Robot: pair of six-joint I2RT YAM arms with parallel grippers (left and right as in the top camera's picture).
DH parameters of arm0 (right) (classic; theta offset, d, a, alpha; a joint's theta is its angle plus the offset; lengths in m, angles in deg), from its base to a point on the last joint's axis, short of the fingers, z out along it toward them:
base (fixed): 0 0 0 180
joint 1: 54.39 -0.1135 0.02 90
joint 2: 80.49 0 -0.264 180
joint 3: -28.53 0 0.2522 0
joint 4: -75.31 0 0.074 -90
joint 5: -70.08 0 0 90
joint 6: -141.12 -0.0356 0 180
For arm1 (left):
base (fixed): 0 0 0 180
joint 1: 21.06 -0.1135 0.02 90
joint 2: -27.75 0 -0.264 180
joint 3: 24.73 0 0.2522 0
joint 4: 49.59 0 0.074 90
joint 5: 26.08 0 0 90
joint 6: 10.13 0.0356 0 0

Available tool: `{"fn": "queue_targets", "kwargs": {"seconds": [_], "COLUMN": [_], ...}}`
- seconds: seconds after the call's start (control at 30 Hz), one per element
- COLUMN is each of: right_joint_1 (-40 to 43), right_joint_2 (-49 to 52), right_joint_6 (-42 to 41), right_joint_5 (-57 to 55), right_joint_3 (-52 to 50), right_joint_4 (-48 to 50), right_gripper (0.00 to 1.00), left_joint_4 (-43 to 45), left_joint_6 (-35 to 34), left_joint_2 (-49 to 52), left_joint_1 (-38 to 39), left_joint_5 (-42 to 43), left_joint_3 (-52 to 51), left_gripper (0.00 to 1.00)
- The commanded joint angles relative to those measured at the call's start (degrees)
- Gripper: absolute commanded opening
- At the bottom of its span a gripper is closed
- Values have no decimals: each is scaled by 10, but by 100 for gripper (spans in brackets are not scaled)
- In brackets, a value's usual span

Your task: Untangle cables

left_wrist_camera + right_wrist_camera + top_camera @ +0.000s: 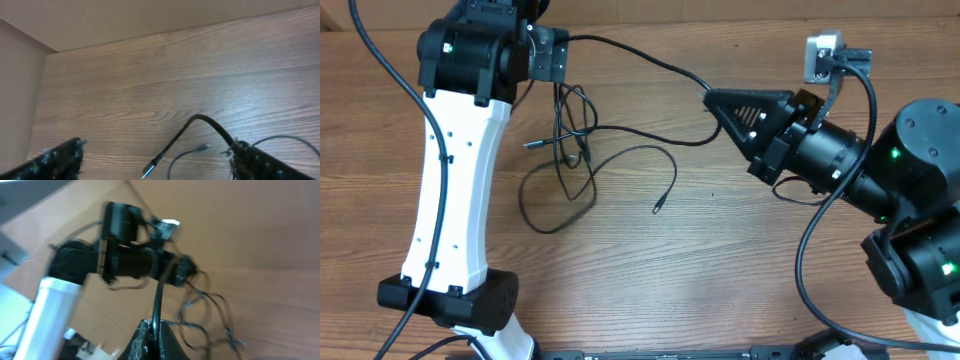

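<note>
Ok so the left tool (157,160) is gaping wide and isn't gripping anything I can see. One black cord arcs across its gap and seems to brush one side of it, with a little bluish-tipped plug hanging low in the opening.

The main bunch of cables (578,155) hangs in the air just on the near side of the left tool, toward the arms' bases. They're thin and black, a few loose loops flopped over each other, with small plug ends poking out. One loose end trails away from the left tool toward the middle of the surface.

The right tool (714,98) is well off to the right of the left tool. It's clamped tight on one strand, pinched right at its tip, and that strand runs in a long line back over to the left tool.
</note>
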Motion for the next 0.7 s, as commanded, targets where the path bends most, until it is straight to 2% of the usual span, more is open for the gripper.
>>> {"fn": "queue_targets", "kwargs": {"seconds": [0.0, 0.03, 0.07, 0.1, 0.2, 0.43, 0.57, 0.67], "right_joint_1": [37, 43, 54, 60, 63, 63, 63, 63], "right_joint_2": [-11, -10, -9, -6, 4, 54, 95, 119], "right_joint_6": [35, 40, 42, 42, 42, 42, 42, 42], "right_joint_5": [-21, -20, -20, -20, -20, -18, -18, -18], "right_joint_3": [19, 19, 19, 19, 19, 19, 19, 19], "right_joint_4": [-37, -44, -55, -59, -60, -61, -61, -60], "right_gripper": [4, 4, 4, 4, 4, 4, 4, 4], "left_joint_4": [0, 0, 0, 0, 1, -3, -14, -31], "left_joint_6": [-2, 11, 35, 46, 67, 67, 83, 118], "left_joint_2": [2, 2, 2, 2, 2, 2, 2, 2], "left_joint_1": [-14, -13, -13, -13, -13, -13, -13, -13], "left_joint_5": [45, 69, 118, 151, 216, 250, 354, 432], "left_joint_3": [8, 8, 8, 8, 8, 8, 8, 8], "left_gripper": [54, 40, 15, 4, 4, 4, 4, 10]}}
